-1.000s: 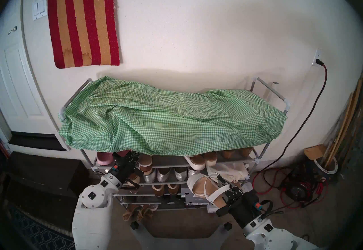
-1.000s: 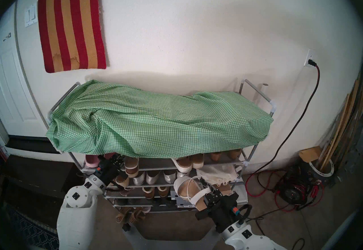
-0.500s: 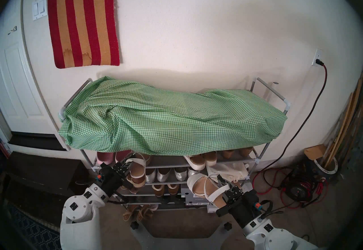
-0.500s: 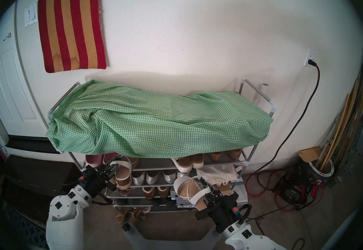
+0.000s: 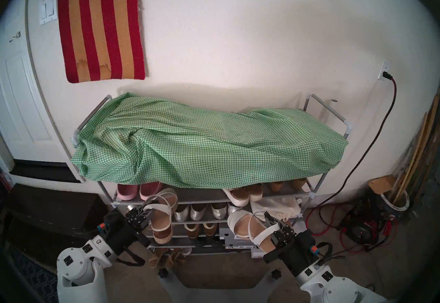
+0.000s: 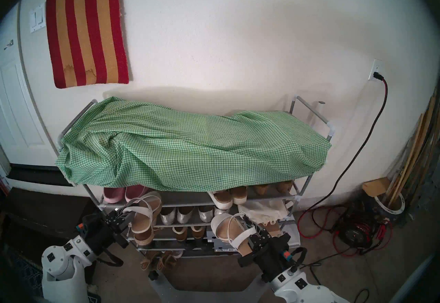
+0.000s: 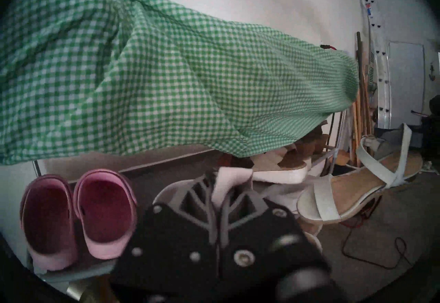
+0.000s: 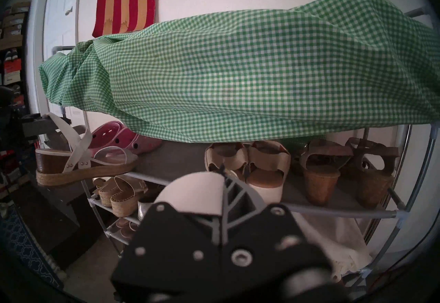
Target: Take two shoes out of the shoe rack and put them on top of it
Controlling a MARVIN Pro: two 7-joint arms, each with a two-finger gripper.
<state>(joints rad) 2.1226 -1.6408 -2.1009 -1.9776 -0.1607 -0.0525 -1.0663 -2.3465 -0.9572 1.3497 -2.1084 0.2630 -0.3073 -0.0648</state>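
Fingers (image 5: 148,210) of each arm clamp a white-strapped wedge sandal: left sandal (image 5: 162,220), right sandal (image 5: 250,228), tan insoles, jute-wrapped soles.

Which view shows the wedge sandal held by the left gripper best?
The right wrist view: the left-held wedge sandal appears side-on, with white straps, brown wedge and jute sole all clear. Both head views show it from above, insole up, the left gripper shut on its ankle strap. The left wrist view shows only a blurred white strap between the fingers.

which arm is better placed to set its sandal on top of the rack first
Probably the right. Its tool holds its sandal clear in front of the rack. The left tool holds the other sandal, whose toe overlaps the upper shelf's front edge.
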